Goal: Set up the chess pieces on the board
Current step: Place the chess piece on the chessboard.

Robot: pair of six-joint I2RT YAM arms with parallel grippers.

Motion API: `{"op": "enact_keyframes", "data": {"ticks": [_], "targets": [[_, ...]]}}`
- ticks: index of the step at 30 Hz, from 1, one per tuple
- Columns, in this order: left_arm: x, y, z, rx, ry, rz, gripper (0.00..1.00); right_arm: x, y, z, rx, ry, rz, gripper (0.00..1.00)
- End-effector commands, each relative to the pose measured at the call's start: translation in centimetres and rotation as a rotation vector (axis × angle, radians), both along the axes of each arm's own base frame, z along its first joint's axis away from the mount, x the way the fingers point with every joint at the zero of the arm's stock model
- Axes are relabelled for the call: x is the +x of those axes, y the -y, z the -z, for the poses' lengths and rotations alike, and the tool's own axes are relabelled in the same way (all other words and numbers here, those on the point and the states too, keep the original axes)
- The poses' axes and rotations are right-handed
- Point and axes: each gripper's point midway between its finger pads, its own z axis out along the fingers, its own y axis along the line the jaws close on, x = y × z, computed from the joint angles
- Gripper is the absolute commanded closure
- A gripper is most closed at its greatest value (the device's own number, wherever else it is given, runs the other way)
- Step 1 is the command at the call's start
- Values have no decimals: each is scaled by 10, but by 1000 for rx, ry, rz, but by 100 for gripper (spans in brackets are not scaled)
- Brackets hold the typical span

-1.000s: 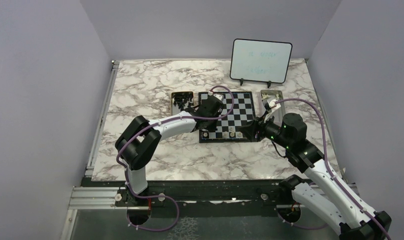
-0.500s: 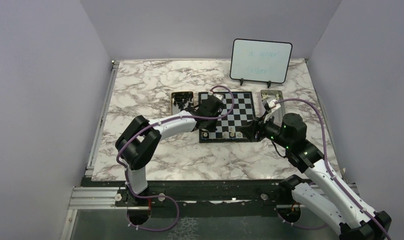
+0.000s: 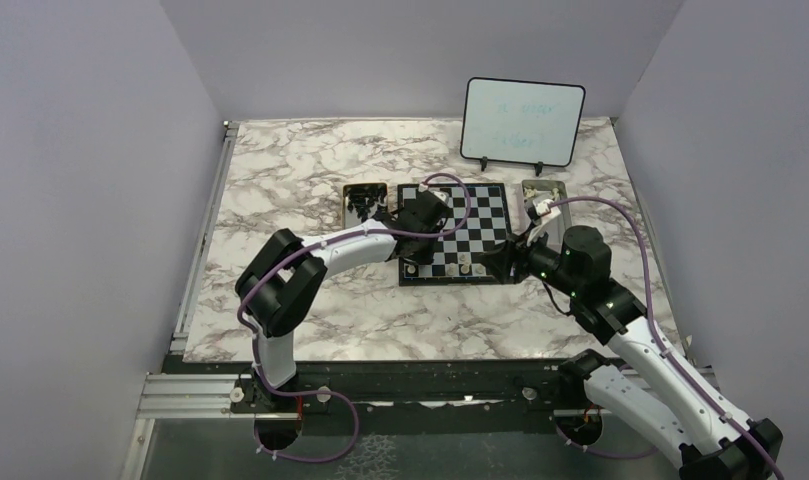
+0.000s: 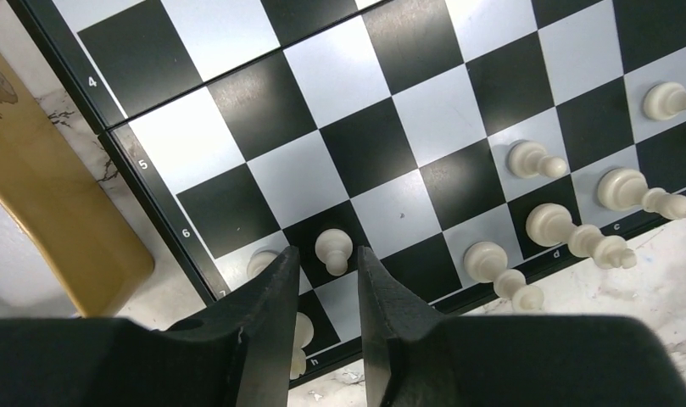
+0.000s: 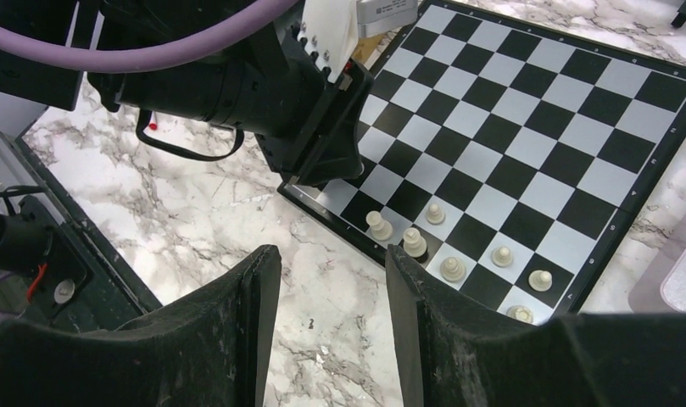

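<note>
The board (image 3: 477,222) lies mid-table. It also shows in the left wrist view (image 4: 356,144) and the right wrist view (image 5: 526,127). Several cream-white chess pieces (image 5: 451,269) stand on its near rows. My left gripper (image 4: 327,252) is open over the board's near left corner. A white pawn (image 4: 333,248) stands on a black square just beyond its fingertips, touching neither finger. Two more white pieces (image 4: 298,337) are partly hidden behind the left finger. My right gripper (image 5: 331,254) is open and empty, above the marble just off the board's near edge.
A small metal tray (image 3: 365,200) with dark pieces sits at the board's left edge, and another tray (image 3: 542,192) at its right. An upright whiteboard (image 3: 523,121) stands behind the board. The left arm (image 5: 237,76) crosses the board's left side.
The left arm's elbow has shifted slightly to the right; its gripper stays over the near left corner. The right arm has barely moved.
</note>
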Motion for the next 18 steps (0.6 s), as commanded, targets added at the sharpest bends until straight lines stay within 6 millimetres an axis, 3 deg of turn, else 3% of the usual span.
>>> {"op": "enact_keyframes", "data": {"ticks": [1,10,18], "targets": [[11,11,-24,-59,17,2,67,6,6,2,9,-19,65,46],[24,20,-108,-307,69,47,62,30,18,8,22,-176,272,46],[22,-23,-183,-479,196,50,52,75,37,28,-69,-168,472,47]]}}
